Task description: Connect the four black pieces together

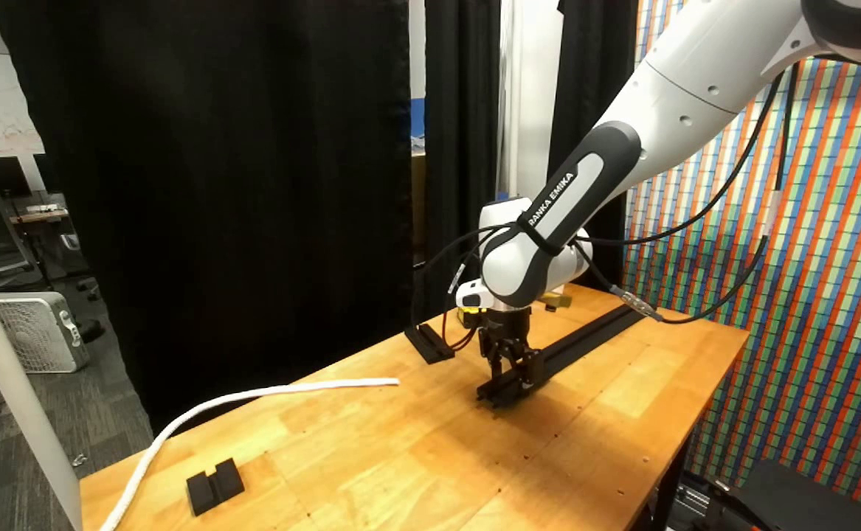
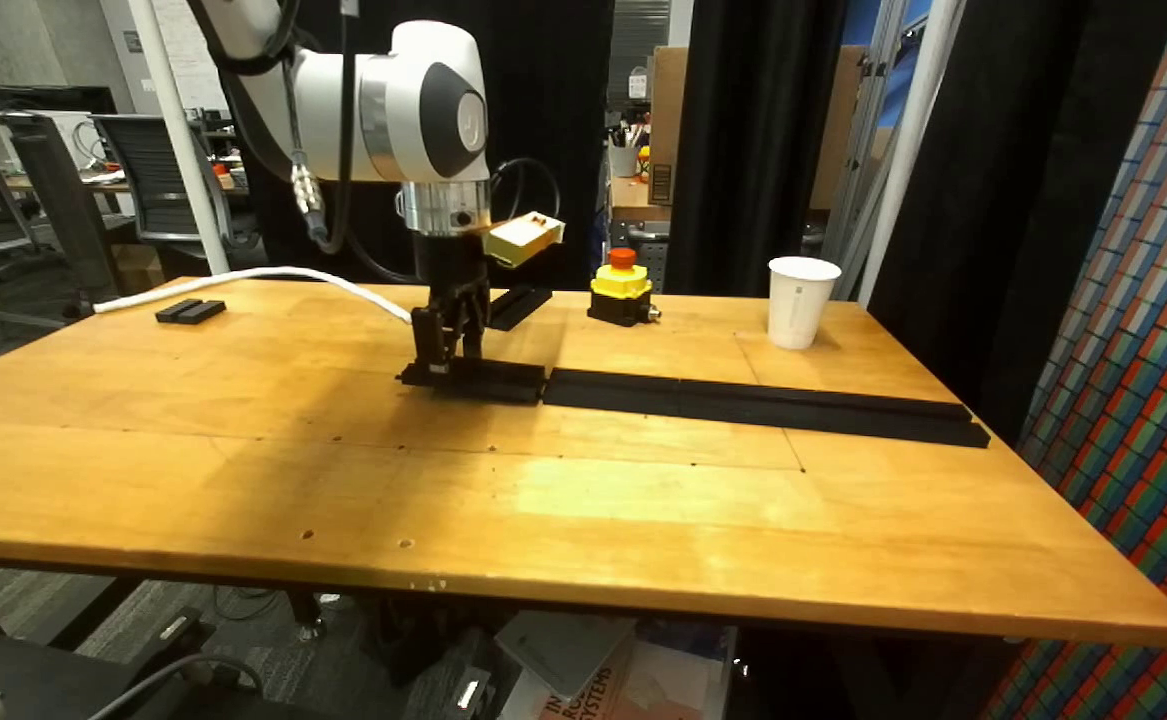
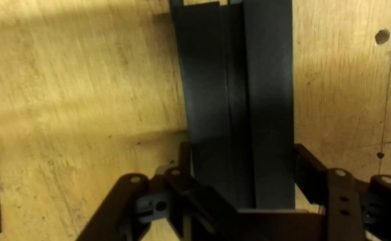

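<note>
1. On a wooden table [image 2: 583,520], a robot's gripper [image 3: 243,159] points downward, its fingers [image 3: 311,177] clamped on a black bar [image 3: 239,103], one pressed to each long side.

2. Grooved along its length, the held bar passes straight between the fingertips and runs out past them on the strip side, the grip falling nearer its free end. Whether it rests on the wood or hangs just above cannot be told.

3. Just past the bar's far end, a long black strip [image 2: 768,408] stretches away from the gripper, roughly in line with the held piece. A narrow break shows between the two in an exterior view, and the wrist view catches a sliver of wood there; whether they connect cannot be told. One seam is visible along the strip; its full count of pieces cannot be made out.

4. Near the gripper but apart from the strip, a shorter flat black piece [image 1: 429,344] lies on the table.

5. Farther off, a yellow button box [image 2: 621,282] with a red top and an upright white cup [image 2: 800,305] stand behind the strip.

6. Well apart from the gripper, a small black block [image 1: 215,487] lies beside a curving white cord [image 1: 327,385].

7. Beyond the table hang black curtains [image 1: 253,184], near a multicolored panel [image 1: 843,221].
</note>
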### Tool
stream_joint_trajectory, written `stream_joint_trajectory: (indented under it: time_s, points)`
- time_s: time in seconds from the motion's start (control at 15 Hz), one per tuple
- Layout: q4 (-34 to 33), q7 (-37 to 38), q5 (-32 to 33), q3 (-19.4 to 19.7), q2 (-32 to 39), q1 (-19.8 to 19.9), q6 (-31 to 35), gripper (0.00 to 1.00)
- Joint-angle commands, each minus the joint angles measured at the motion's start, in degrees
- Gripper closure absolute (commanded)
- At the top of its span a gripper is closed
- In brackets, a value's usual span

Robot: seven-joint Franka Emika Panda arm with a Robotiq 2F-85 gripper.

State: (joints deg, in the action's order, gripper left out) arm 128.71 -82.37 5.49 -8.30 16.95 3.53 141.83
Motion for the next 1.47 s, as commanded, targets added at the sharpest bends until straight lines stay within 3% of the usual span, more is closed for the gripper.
stream_joint_trajectory:
  time_s: [0.0, 1.4]
  points:
    - [0.5, -1.8, -1.6, 0.2, -0.9, 0.2, -0.4, 0.52]
    - [-1.0, -2.6, -1.4, -0.2, -0.4, -0.3, -0.6, 0.52]
